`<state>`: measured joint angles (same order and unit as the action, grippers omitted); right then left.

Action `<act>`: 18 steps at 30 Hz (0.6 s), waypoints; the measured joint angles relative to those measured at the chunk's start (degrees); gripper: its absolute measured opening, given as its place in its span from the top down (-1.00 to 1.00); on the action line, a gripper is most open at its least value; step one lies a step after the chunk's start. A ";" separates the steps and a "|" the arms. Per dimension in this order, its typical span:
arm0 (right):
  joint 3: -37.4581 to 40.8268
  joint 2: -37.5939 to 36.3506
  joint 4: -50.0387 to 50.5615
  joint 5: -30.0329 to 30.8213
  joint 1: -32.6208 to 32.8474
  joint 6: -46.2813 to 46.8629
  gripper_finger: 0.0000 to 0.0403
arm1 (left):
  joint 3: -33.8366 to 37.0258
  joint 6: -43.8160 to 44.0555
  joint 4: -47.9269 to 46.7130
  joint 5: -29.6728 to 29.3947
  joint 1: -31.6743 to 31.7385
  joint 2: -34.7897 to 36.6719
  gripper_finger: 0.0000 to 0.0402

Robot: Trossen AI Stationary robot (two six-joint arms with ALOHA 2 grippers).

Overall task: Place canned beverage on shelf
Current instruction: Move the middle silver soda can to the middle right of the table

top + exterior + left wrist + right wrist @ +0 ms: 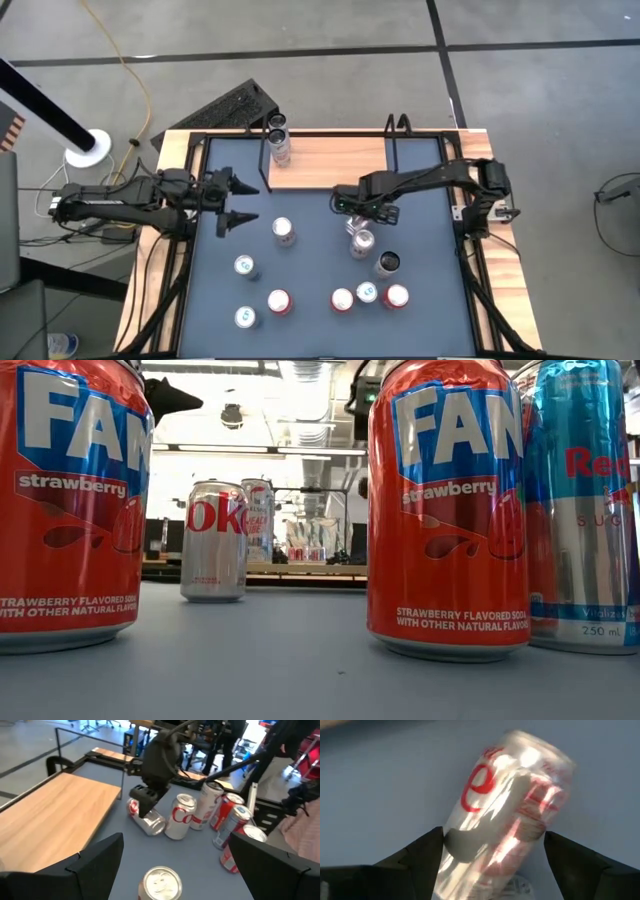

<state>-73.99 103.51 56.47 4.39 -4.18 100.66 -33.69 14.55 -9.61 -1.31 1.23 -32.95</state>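
A shiny silver cylindrical can (505, 815) lies tipped on the matte blue surface (310, 250), just beside the light-wood shelf (330, 160). The right end effector (358, 214) hangs over it with fingers spread, gripping nothing. The left end effector (236, 202), also open, reaches level toward the shelf's left end.

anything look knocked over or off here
Yes: one silver Coke can lies on its side on the blue mat beside the shelf, under the right gripper, whose jaws stand open around it. The other cans stand upright.

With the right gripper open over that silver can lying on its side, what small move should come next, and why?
Probably close the right gripper on the tipped silver Coke can. Its open fingers flank the can, which lies on its side on the mat, short of the shelf. The left gripper waits open to the left.
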 joint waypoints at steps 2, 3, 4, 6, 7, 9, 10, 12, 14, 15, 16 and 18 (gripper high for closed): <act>0.01 0.69 0.52 0.06 -0.27 1.68 -0.63 | -0.02 -0.03 -0.27 0.86 -0.01 0.00 -0.75; 0.03 0.88 0.51 0.03 -0.70 2.16 -0.63 | -0.01 -0.04 -0.46 1.09 -0.02 0.00 -0.75; 0.04 0.91 0.44 -0.07 -1.06 2.20 -0.62 | -0.02 -0.15 -0.50 1.10 -0.02 0.00 -0.75; 0.04 0.83 -0.02 -0.20 -1.54 2.38 -0.62 | -0.02 -0.65 -0.63 1.08 -0.02 -0.02 -0.75; 0.07 0.83 -0.11 -0.18 -1.65 2.41 -0.61 | -0.02 -0.85 -0.60 1.08 -0.02 0.00 -0.75; 0.15 0.85 0.59 -0.07 -2.02 2.39 -0.57 | -0.02 -0.85 -0.59 1.08 -0.02 -0.02 -0.75; 0.15 0.86 1.06 -0.11 -2.30 2.14 -0.54 | -0.02 -0.85 -0.55 1.08 -0.02 -0.02 -0.75; 0.56 0.79 1.06 -0.27 -2.94 1.05 -0.47 | -0.02 -0.85 -0.58 1.07 -0.02 0.00 -0.75; 2.02 0.48 -1.54 -1.63 -3.73 0.92 -0.40 | -0.02 -0.85 -0.80 1.06 -0.02 -0.01 -0.75; 3.13 0.37 -3.25 -2.90 -4.08 0.76 -0.38 | -0.02 -0.85 -1.05 1.06 -0.02 0.00 -0.75; 4.15 0.30 -4.58 -4.06 -4.41 0.27 -0.36 | -0.02 -0.85 -1.26 1.06 -0.02 -0.02 -0.75; 5.23 0.19 -5.67 -5.58 -5.05 -0.39 -0.32 | -0.02 -0.85 -1.59 1.04 -0.02 -0.01 -0.75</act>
<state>-68.76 103.70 50.81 -1.19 -9.23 100.26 -33.71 13.69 -11.20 -0.27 1.21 -32.96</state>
